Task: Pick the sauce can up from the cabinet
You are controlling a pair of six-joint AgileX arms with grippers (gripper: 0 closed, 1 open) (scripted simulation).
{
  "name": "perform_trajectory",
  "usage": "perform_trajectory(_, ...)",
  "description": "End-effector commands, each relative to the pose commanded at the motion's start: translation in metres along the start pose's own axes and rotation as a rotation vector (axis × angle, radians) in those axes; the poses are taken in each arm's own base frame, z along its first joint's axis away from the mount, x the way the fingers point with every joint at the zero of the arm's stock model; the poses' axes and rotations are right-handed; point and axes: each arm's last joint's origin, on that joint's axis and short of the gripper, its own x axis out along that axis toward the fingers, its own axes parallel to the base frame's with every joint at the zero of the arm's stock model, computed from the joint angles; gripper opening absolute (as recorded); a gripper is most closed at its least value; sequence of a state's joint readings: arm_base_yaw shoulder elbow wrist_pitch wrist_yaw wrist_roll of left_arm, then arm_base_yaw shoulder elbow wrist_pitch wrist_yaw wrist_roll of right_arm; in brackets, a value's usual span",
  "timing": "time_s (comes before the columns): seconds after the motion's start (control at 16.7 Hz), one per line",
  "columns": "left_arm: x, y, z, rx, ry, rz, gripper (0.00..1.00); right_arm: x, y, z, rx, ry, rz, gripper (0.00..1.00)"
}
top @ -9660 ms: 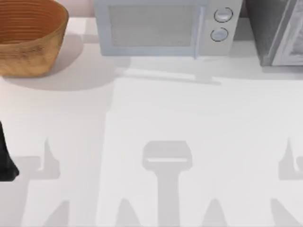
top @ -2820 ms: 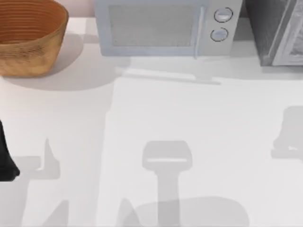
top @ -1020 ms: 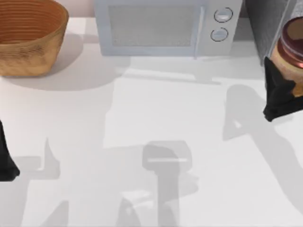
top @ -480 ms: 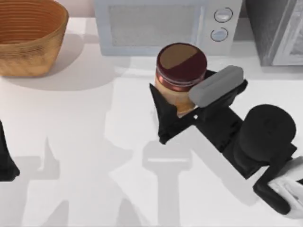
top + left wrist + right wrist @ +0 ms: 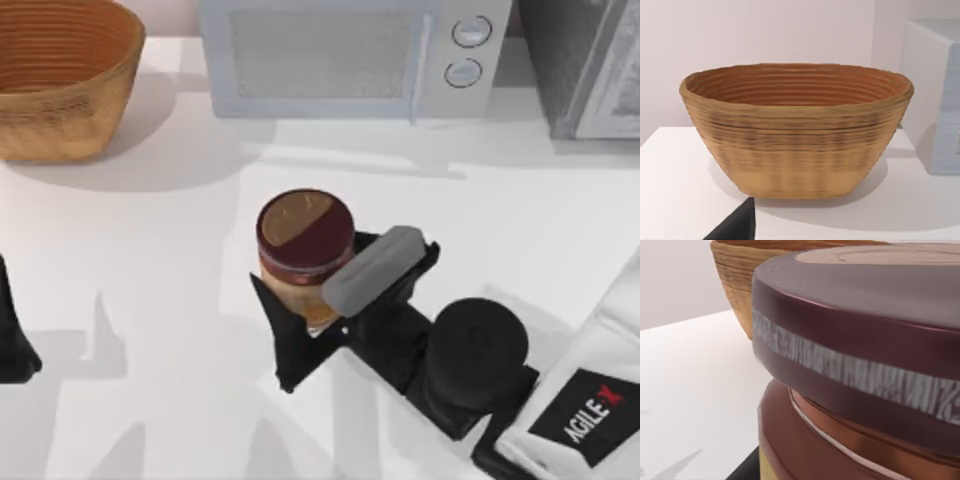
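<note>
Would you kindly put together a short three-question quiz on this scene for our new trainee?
1. True or false: the right tool is shut on the sauce can.
2. Which is closest to the basket? A) the cabinet B) the microwave C) the sauce can
3. Fill in: the left tool sits at the table's ____ edge in the top view.

Key: 1 true; 2 B; 3 left.

Copper-banded sauce can (image 5: 304,247) with maroon lid and tan label; ribbed orange-brown basket (image 5: 62,80); white worktop (image 5: 150,260); dark grey speckled cabinet (image 5: 570,60); black right hand (image 5: 318,330)
</note>
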State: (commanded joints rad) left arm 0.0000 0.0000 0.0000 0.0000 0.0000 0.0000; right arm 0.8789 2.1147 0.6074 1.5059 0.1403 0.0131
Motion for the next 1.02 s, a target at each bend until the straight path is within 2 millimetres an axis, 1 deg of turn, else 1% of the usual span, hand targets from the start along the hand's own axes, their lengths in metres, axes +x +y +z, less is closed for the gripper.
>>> perform_trajectory(0.24, 0.000, 0.000, 0.000, 0.000, 0.000, 0.000, 1.00, -0.001, -0.002, -0.001, 0.001, 0.006, -0.003, 0.00)
perform_trajectory(0.36, 0.000, 0.000, 0.000, 0.000, 0.000, 0.000, 1.00, 0.003, -0.001, -0.002, 0.001, 0.006, -0.001, 0.00)
perform_trajectory(0.48, 0.000, 0.000, 0.000, 0.000, 0.000, 0.000, 1.00, 0.015, 0.000, -0.005, 0.000, -0.001, 0.003, 0.00)
perform_trajectory(0.6, 0.000, 0.000, 0.000, 0.000, 0.000, 0.000, 1.00, 0.031, 0.001, -0.008, -0.003, -0.016, 0.005, 0.00)
perform_trajectory(0.78, 0.000, 0.000, 0.000, 0.000, 0.000, 0.000, 1.00, 0.052, 0.002, -0.017, -0.005, -0.020, 0.004, 0.00)
perform_trajectory(0.9, 0.000, 0.000, 0.000, 0.000, 0.000, 0.000, 1.00, 0.059, 0.001, -0.025, -0.001, -0.004, 0.001, 0.00)
perform_trajectory(1.02, 0.000, 0.000, 0.000, 0.000, 0.000, 0.000, 1.00, 0.060, 0.001, -0.026, 0.000, 0.000, 0.000, 0.00)
